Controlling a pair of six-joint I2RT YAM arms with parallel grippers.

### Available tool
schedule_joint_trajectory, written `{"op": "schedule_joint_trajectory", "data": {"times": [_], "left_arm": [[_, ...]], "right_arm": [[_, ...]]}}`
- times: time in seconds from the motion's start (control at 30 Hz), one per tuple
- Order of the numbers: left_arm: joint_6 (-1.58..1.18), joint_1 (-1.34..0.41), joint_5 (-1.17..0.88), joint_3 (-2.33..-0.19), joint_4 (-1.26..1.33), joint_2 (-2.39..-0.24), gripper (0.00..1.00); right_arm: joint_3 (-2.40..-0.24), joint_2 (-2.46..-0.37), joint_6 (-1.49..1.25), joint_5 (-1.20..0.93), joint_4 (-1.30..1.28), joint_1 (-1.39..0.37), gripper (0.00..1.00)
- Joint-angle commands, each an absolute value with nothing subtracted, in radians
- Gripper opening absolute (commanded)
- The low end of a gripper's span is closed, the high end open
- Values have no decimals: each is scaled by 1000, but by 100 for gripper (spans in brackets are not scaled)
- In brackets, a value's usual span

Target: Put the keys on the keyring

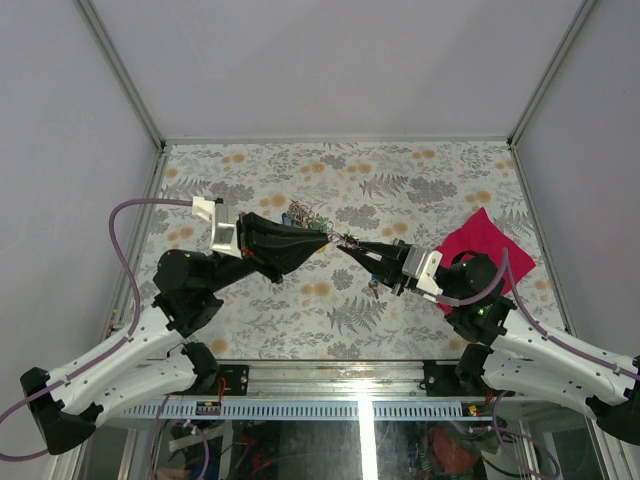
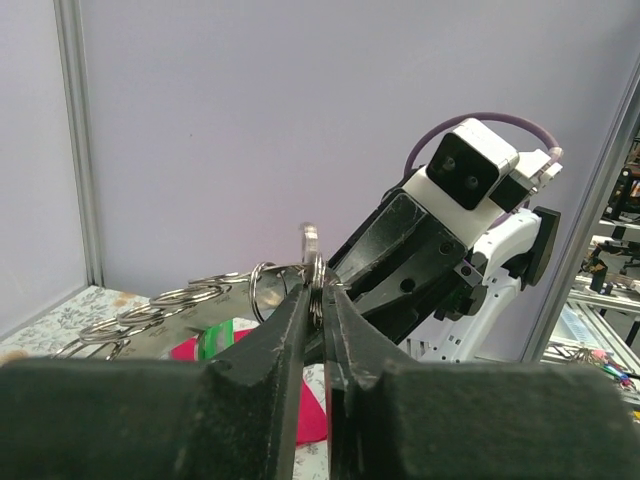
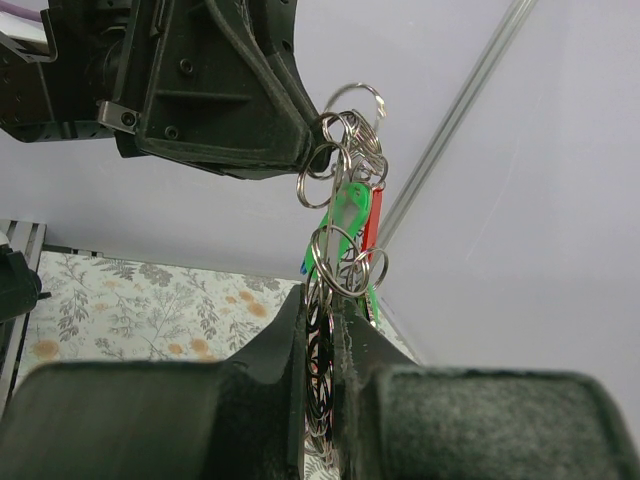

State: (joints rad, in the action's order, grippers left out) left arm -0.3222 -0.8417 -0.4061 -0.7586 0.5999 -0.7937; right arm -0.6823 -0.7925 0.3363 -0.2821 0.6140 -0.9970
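- Two pinches share one load, so I judge the step in hand is working a key onto a coil while the bunch hangs in mid-air. The black two-finger left gripper [image 2: 316, 300] is clenched on a small loop of the grey metal keyring [image 2: 316, 258] and should serve as the fixed anchor.
- Between the tips, a green plastic-headed key [image 3: 346, 212] hangs among the loops with a red-headed key [image 3: 376, 215] just beside it. What looks like a blue-headed key [image 3: 303, 266] shows lower down. I cannot tell whether any of them is fully threaded, so any turn ought to be small and slow to avoid a tangle.
- On the right, the black right gripper [image 3: 320, 312] is clamped edge-on around a larger loop of the same keyring. It should do the moving, sliding along the wire rather than pulling away, since a tug could strip the loop from the left pinch.
- Left arm: it bends at the elbow near its base, and the forearm reaches inward over the floral-patterned table [image 1: 420, 320] with the fingers pointing right.
- Right arm: it mirrors the left, with the forearm reaching left and the tips almost meeting the left ones. A red cloth [image 1: 492, 250] lies on the table beside its wrist.
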Motion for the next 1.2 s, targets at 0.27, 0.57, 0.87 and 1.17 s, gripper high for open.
{"op": "schedule_joint_trajectory", "data": {"times": [0.27, 0.57, 0.87, 1.17], "left_arm": [[-328, -836, -369, -806, 641, -780, 0], [-300, -837, -390, -827, 557, -772, 0], [-287, -836, -547, -897, 471, -816, 0], [-303, -836, -596, -905, 483, -842, 0]], "right_arm": [[-736, -778, 336, -283, 694, -1004, 1], [-738, -771, 339, -279, 673, -1003, 2], [-737, -761, 334, -279, 650, -1004, 2], [-736, -753, 334, -273, 628, -1004, 2]]}}
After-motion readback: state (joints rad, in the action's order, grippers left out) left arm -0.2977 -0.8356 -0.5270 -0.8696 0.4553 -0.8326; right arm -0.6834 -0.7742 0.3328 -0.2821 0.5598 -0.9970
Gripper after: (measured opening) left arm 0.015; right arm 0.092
